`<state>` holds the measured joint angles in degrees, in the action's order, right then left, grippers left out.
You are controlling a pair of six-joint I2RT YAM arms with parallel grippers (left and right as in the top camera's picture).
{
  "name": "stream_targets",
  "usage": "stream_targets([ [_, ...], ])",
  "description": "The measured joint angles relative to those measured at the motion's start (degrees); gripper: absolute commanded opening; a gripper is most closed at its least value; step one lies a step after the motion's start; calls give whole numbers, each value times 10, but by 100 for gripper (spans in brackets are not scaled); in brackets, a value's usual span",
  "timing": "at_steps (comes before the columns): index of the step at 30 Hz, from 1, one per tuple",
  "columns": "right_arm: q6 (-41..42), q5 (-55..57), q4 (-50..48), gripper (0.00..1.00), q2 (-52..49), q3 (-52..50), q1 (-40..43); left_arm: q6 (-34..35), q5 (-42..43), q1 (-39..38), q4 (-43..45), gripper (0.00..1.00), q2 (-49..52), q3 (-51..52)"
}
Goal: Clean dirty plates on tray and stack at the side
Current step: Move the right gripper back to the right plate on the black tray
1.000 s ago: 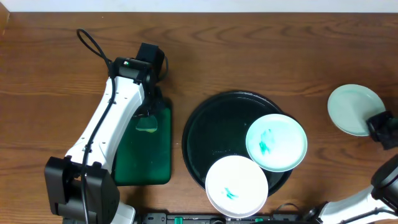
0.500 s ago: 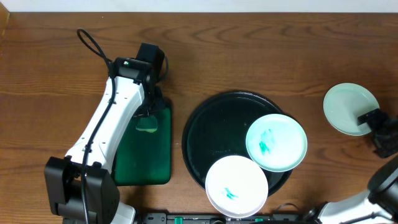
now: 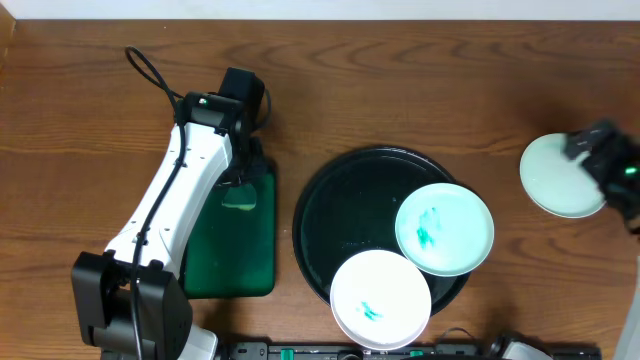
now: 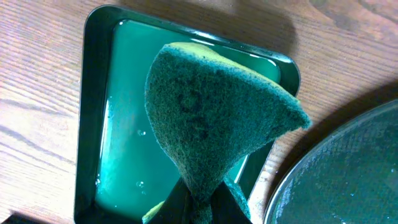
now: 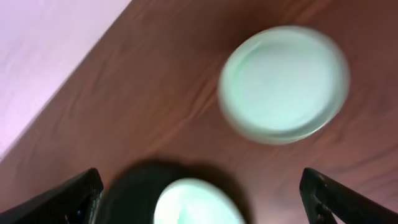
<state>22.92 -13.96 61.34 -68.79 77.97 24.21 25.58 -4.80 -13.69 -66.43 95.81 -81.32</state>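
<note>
Plate (image 5: 283,84) beyond wide-spread right jaws, not touching.

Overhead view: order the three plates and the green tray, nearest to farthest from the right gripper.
1. Clean plate, at the right gripper.
2. Right marked plate, on the black tray.
3. Front marked plate, at its near rim.
4. Green tray, far left.
</note>
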Motion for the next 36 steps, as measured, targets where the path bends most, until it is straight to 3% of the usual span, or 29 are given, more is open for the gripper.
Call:
stream_targets([
  [6,-51,-55,13,99,10,-21,-89,-1,2,0,7,7,0,0],
  [12,-96,-88,26,99,-21,-107,-139,-1,2,0,9,7,0,0],
  [20,-78,-3,37,98,-58,-241,-142,-1,2,0,11,7,0,0],
  [36,-16,26,-59,98,-58,-324,-142,-1,2,0,24,7,0,0],
])
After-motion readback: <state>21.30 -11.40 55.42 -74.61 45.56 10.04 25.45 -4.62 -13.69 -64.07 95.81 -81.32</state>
